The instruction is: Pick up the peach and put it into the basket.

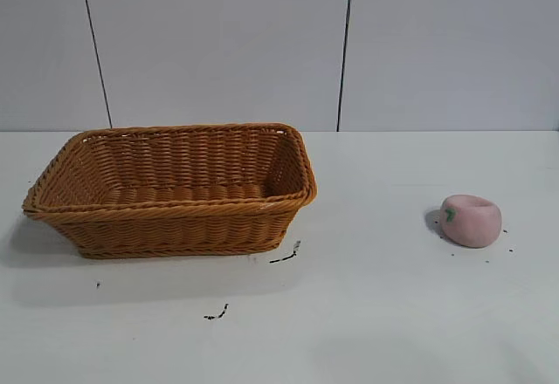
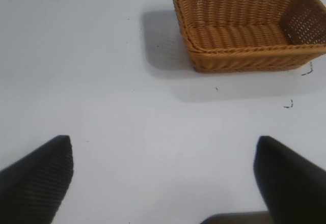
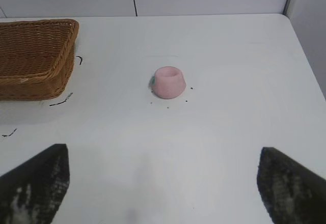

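The pale pink peach [image 1: 471, 220] sits on the white table at the right, its green stem mark facing left. It also shows in the right wrist view [image 3: 168, 82], well ahead of my right gripper [image 3: 164, 155], which is open and empty above the table. The orange-brown wicker basket [image 1: 175, 218] stands at the left and holds nothing. It also shows in the left wrist view [image 2: 244, 56] and at the edge of the right wrist view [image 3: 35, 81]. My left gripper [image 2: 163, 142] is open and empty, some way short of the basket. Neither arm shows in the exterior view.
Small black marks [image 1: 286, 256] lie on the table in front of the basket and around the peach. A grey panelled wall [image 1: 218, 44] stands behind the table. The table's far edge and right edge [image 3: 300, 51] show in the right wrist view.
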You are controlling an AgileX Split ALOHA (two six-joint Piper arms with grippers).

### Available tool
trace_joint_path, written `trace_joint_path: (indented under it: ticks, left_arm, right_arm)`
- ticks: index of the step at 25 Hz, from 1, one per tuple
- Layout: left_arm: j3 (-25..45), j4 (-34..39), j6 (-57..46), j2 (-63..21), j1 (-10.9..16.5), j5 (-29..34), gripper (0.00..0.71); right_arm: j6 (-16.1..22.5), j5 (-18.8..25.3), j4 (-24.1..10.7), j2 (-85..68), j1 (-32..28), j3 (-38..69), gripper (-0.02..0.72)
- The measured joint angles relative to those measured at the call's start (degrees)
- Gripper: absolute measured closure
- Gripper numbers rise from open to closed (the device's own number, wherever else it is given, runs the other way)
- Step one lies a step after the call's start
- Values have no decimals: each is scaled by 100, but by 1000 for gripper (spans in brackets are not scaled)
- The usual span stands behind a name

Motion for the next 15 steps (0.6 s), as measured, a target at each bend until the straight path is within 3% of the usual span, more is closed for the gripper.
trace_joint_path:
  ticks: [12,15]
  left_arm:
    - [0,0,0,0,0,0,17]
    - [0,0,0,0,0,0,17]
  right_arm:
    - [0,-24,2,60,0,-30,8]
    - [0,-329,2,627,0,-227,8]
